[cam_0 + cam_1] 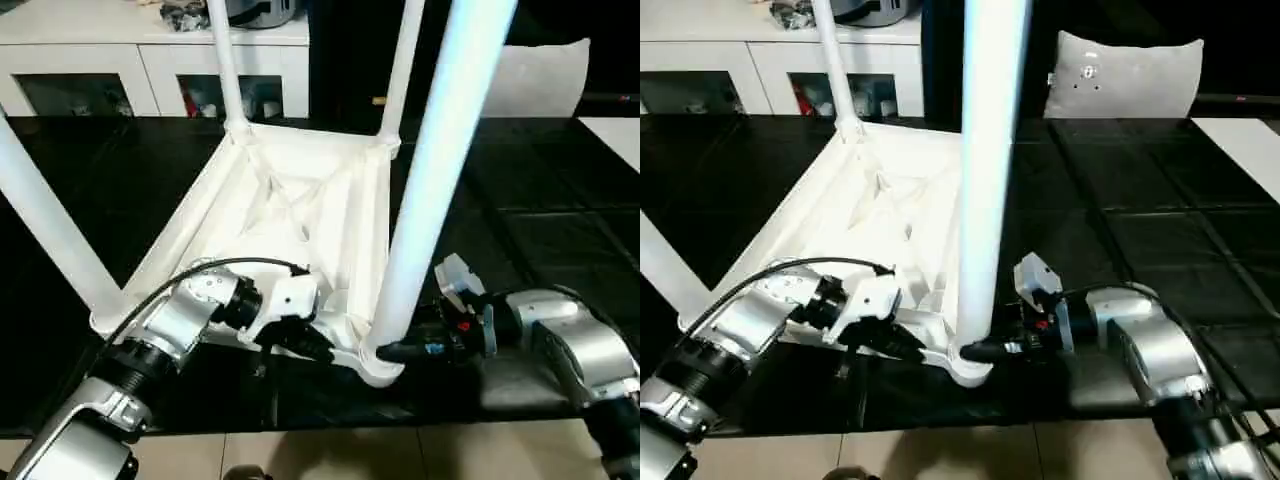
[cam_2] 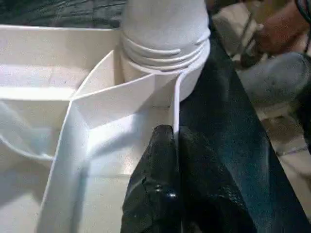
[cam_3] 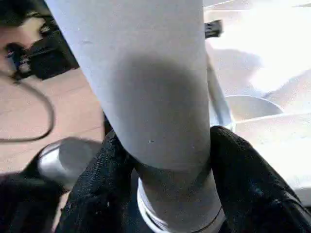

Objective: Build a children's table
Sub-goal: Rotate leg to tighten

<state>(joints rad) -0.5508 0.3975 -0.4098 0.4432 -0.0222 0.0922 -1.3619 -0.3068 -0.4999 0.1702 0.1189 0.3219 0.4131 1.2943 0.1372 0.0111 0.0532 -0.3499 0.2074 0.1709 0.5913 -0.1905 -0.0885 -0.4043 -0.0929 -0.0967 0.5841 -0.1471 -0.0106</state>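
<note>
Clamping the right gripper [image 1: 985, 350] on the base of the near leg [image 1: 430, 190], just above the corner socket [image 1: 378, 368], with the leg's long axis rising steeply up and away from the fingers [image 3: 104, 194] hugging both of its sides. Pinching the near rim of the upturned tabletop [image 1: 300, 200] with the left gripper [image 2: 175, 184], just beside that socket, tabletop lying on the black counter [image 1: 520, 240]. Guessing at thread seating, since socket depth is hidden and leg tops are cut off.
</note>
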